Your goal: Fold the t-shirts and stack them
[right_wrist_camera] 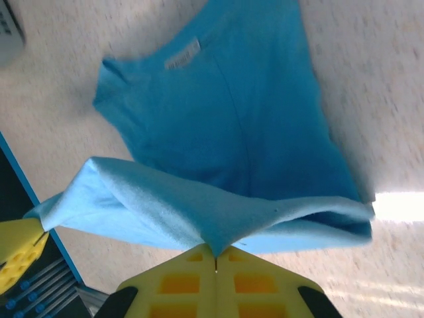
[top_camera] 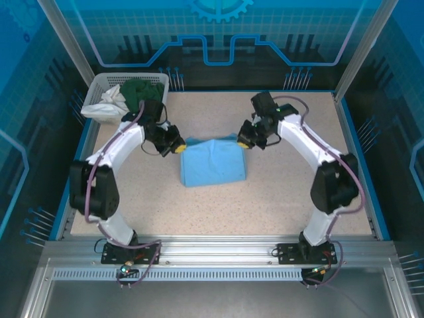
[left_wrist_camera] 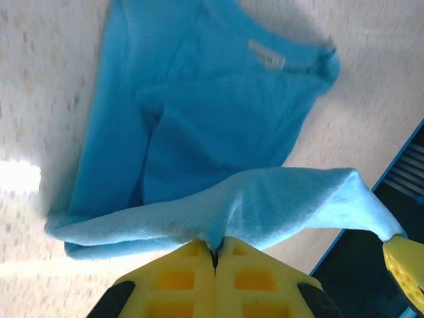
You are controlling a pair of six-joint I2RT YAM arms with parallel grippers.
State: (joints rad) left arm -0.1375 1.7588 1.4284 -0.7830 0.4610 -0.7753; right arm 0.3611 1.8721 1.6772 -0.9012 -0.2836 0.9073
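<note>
The light blue t-shirt [top_camera: 213, 162] lies partly folded in the middle of the table, back side up, its neck label showing [left_wrist_camera: 265, 54] [right_wrist_camera: 182, 55]. My left gripper [top_camera: 177, 148] is shut on the shirt's far left corner, the cloth pinched between its yellow fingers [left_wrist_camera: 213, 255]. My right gripper [top_camera: 244, 141] is shut on the far right corner in the same way [right_wrist_camera: 216, 255]. Both hold that far edge lifted above the rest of the shirt. A dark green garment [top_camera: 141, 91] and a white one [top_camera: 109, 101] lie in the basket.
A white basket [top_camera: 106, 83] stands at the table's far left corner. The blue raised table edge [top_camera: 358, 165] runs along the right side. Bare speckled tabletop [top_camera: 218, 212] spreads in front of the shirt.
</note>
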